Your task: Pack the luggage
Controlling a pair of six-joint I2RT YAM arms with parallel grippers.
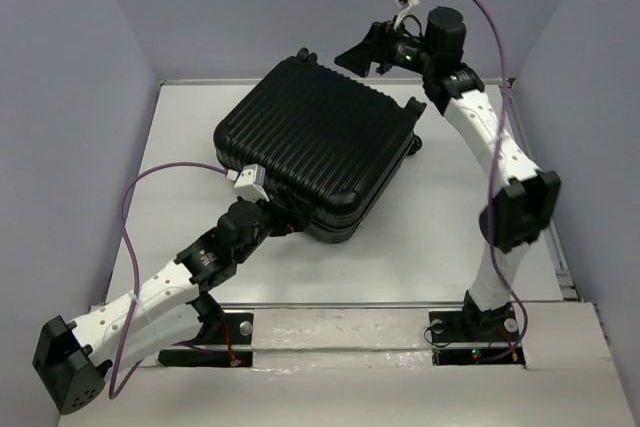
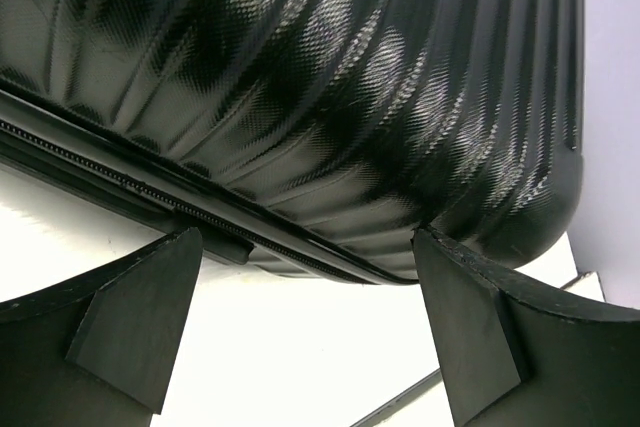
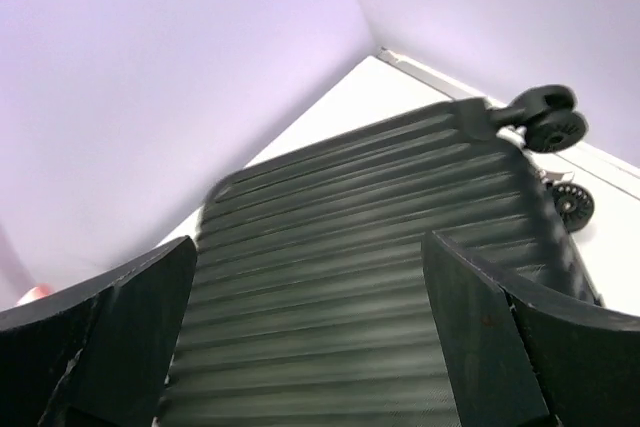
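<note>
Flagging: suitcase (image 1: 315,152) lies shut, flat on the desk (image 1: 450,237); left pincer (image 2: 310,317) open, empty, at its near zipper (image 2: 120,180) edge; right pincer (image 3: 310,327) open above the far corner. Push there and you'll likely skid the slick shell sideways.

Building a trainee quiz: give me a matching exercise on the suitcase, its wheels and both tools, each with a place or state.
Things: 1 suitcase; 2 wheels; 3 left tool; 4 right tool.
States: A open, low at the near corner; B closed, lying flat; C open, raised above the ribbed top; D on the suitcase's right side.
Pairs: 1-B, 2-D, 3-A, 4-C.
</note>
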